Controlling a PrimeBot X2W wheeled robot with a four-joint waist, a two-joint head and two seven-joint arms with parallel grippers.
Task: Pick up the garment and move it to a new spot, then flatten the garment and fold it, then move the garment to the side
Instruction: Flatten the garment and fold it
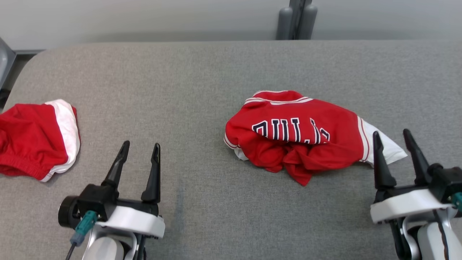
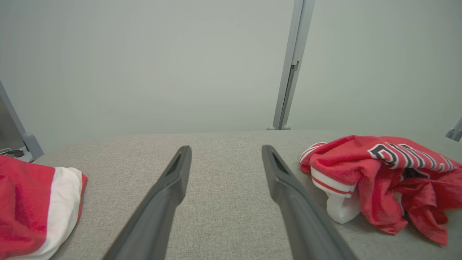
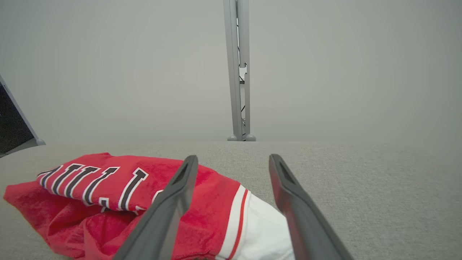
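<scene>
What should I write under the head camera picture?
Open left gripper and open right gripper hover over a grey table, crumpled red jersey near the right one, red-and-white garment far left.

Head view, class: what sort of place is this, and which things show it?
Probably a robot test space for folding clothes: a grey cloth-covered table, a crumpled red jersey on it, and a bare wall with a metal post.
</scene>
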